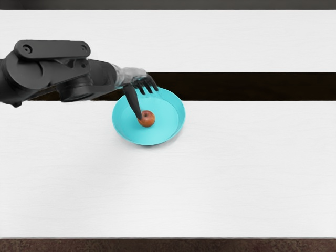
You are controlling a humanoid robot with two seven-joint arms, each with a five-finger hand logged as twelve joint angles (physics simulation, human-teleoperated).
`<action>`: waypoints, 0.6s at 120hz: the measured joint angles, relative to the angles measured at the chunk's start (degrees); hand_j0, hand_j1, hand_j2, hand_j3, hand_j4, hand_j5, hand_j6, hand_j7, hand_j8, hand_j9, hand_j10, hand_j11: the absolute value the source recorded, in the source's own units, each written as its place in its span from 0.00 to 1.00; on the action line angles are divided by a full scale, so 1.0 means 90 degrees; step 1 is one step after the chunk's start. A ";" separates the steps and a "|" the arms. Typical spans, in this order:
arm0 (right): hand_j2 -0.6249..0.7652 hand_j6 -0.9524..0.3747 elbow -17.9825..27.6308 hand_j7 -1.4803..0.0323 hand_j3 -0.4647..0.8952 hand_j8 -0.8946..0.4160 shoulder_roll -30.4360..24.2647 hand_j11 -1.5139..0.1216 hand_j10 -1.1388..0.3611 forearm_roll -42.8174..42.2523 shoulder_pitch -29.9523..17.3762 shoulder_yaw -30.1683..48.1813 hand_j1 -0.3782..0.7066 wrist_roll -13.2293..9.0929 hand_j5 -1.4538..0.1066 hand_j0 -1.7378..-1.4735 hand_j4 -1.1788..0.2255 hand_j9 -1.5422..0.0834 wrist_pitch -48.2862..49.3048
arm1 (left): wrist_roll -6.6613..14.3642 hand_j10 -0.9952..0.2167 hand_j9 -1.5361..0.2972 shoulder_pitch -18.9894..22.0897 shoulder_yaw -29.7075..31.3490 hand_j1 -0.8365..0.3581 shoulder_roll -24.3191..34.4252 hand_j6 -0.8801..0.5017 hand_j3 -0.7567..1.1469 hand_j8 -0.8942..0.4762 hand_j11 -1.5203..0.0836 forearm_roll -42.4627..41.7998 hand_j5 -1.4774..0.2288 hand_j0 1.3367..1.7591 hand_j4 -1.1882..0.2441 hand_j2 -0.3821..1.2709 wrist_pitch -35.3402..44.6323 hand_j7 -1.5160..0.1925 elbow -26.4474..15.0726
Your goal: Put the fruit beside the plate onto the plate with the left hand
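A small reddish-brown fruit (147,118) lies inside the teal plate (168,128), a little left of its centre. My left hand (139,92) hovers over the plate's back-left rim, its arm coming in from the left edge. The fingers are spread and relaxed. One long dark finger (133,102) points down toward the fruit, its tip at or just beside the fruit's left side. Nothing is held in the hand. The right arm does not show.
The plate sits on a white table (210,178). A dark gap (252,86) runs across behind the plate, with another white surface beyond it. The table's front edge lies along the bottom of the picture.
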 joint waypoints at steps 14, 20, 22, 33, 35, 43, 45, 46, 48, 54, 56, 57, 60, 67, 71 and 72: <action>0.45 0.70 0.0002 0.96 0.34 0.66 0.0000 0.91 0.74 0.0000 0.0000 0.0000 0.06 0.0000 0.91 0.30 0.82 0.93 -0.0001 | -0.0040 0.57 0.63 0.0153 -0.0413 0.70 0.0660 0.44 0.40 0.45 0.70 -0.0232 0.64 0.76 0.62 0.27 -0.0390 0.66 -0.0120; 0.45 0.70 0.0002 0.96 0.34 0.66 0.0000 0.91 0.74 0.0000 0.0000 0.0000 0.06 0.0000 0.91 0.30 0.82 0.93 0.0000 | -0.0047 0.58 0.63 0.0361 -0.0703 0.71 0.0995 0.44 0.40 0.45 0.71 -0.0352 0.64 0.76 0.63 0.27 -0.0805 0.67 -0.0149; 0.45 0.70 0.0002 0.96 0.34 0.66 0.0000 0.90 0.74 0.0000 0.0000 0.0000 0.06 0.0000 0.91 0.30 0.82 0.93 0.0000 | -0.0049 0.58 0.63 0.0474 -0.0825 0.71 0.1076 0.44 0.40 0.46 0.71 -0.0381 0.65 0.76 0.63 0.27 -0.0962 0.67 -0.0156; 0.45 0.70 0.0002 0.96 0.34 0.66 0.0000 0.91 0.74 0.0000 0.0000 0.0000 0.06 0.0000 0.91 0.30 0.82 0.93 0.0000 | -0.0055 0.59 0.64 0.1026 -0.1599 0.72 0.1630 0.44 0.40 0.46 0.72 -0.0505 0.66 0.76 0.64 0.27 -0.1876 0.68 -0.0180; 0.45 0.70 0.0001 0.96 0.34 0.66 0.0000 0.91 0.74 0.0000 0.0000 0.0000 0.06 0.0000 0.91 0.30 0.82 0.93 0.0000 | -0.0056 0.60 0.64 0.1118 -0.1733 0.72 0.1732 0.45 0.40 0.46 0.73 -0.0560 0.66 0.76 0.64 0.27 -0.2039 0.68 -0.0183; 0.45 0.70 0.0000 0.96 0.34 0.66 0.0000 0.91 0.74 0.0000 0.0000 0.0000 0.06 0.0000 0.91 0.30 0.82 0.93 0.0000 | -0.0058 0.60 0.65 0.1250 -0.2114 0.73 0.2164 0.45 0.40 0.46 0.73 -0.0950 0.66 0.76 0.64 0.27 -0.2636 0.68 -0.0194; 0.45 0.70 0.0000 0.96 0.34 0.66 0.0000 0.90 0.74 0.0000 0.0000 0.0000 0.06 0.0000 0.91 0.30 0.82 0.93 0.0000 | -0.0058 0.60 0.65 0.1282 -0.2182 0.73 0.2271 0.45 0.40 0.46 0.73 -0.1062 0.66 0.76 0.64 0.27 -0.2775 0.68 -0.0195; 0.45 0.70 0.0000 0.96 0.34 0.66 0.0000 0.90 0.74 0.0000 0.0000 0.0000 0.06 0.0000 0.91 0.30 0.82 0.93 0.0000 | -0.0058 0.60 0.65 0.1295 -0.2214 0.73 0.2316 0.45 0.40 0.46 0.73 -0.1117 0.66 0.76 0.64 0.27 -0.2844 0.68 -0.0196; 0.45 0.70 0.0000 0.96 0.34 0.66 0.0000 0.90 0.74 0.0000 0.0000 0.0000 0.06 0.0000 0.91 0.30 0.82 0.93 0.0000 | -0.0058 0.60 0.65 0.1347 -0.2277 0.73 0.2409 0.45 0.40 0.46 0.73 -0.1232 0.66 0.76 0.64 0.27 -0.2964 0.69 -0.0197; 0.45 0.70 0.0000 0.96 0.34 0.66 0.0000 0.90 0.74 0.0000 0.0000 0.0000 0.06 0.0000 0.91 0.30 0.82 0.93 0.0000 | -0.0059 0.60 0.65 0.1637 -0.2482 0.73 0.2622 0.45 0.40 0.46 0.73 -0.1569 0.67 0.76 0.65 0.26 -0.3230 0.69 -0.0196; 0.45 0.70 0.0001 0.96 0.34 0.66 0.0000 0.91 0.74 0.0000 0.0000 0.0000 0.06 0.0000 0.91 0.30 0.82 0.93 0.0000 | -0.0059 0.60 0.65 0.1737 -0.2555 0.73 0.2676 0.45 0.40 0.46 0.74 -0.1665 0.67 0.76 0.65 0.26 -0.3294 0.69 -0.0196; 0.45 0.70 0.0001 0.96 0.34 0.66 0.0000 0.91 0.74 0.0000 0.0000 0.0000 0.06 0.0000 0.91 0.30 0.82 0.93 0.0000 | -0.0059 0.60 0.65 0.1788 -0.2591 0.73 0.2719 0.45 0.40 0.46 0.74 -0.1710 0.67 0.76 0.65 0.26 -0.3322 0.69 -0.0196; 0.45 0.70 0.0001 0.96 0.34 0.66 0.0000 0.91 0.74 0.0000 0.0000 0.0000 0.06 0.0000 0.91 0.30 0.82 0.93 0.0000 | -0.0059 0.61 0.65 0.1885 -0.2687 0.73 0.2815 0.45 0.40 0.46 0.74 -0.1822 0.67 0.76 0.65 0.26 -0.3395 0.69 -0.0194; 0.45 0.70 0.0001 0.96 0.34 0.66 0.0000 0.91 0.74 0.0000 0.0000 0.0000 0.06 0.0000 0.91 0.30 0.82 0.93 0.0000 | -0.0059 0.61 0.65 0.2093 -0.2842 0.73 0.3013 0.45 0.40 0.47 0.74 -0.2107 0.67 0.76 0.65 0.26 -0.3509 0.69 -0.0187; 0.45 0.70 0.0000 0.96 0.34 0.66 0.0000 0.91 0.74 0.0000 0.0000 0.0000 0.06 0.0000 0.91 0.30 0.82 0.93 0.0000 | -0.0059 0.61 0.65 0.2210 -0.2898 0.73 0.3107 0.45 0.40 0.47 0.74 -0.2248 0.67 0.76 0.65 0.26 -0.3551 0.69 -0.0179; 0.45 0.70 0.0000 0.96 0.34 0.66 0.0000 0.91 0.74 0.0000 0.0000 0.0000 0.06 0.0000 0.91 0.30 0.82 0.93 0.0000 | -0.0059 0.61 0.65 0.2228 -0.2909 0.73 0.3132 0.45 0.40 0.47 0.74 -0.2276 0.67 0.76 0.65 0.26 -0.3560 0.69 -0.0177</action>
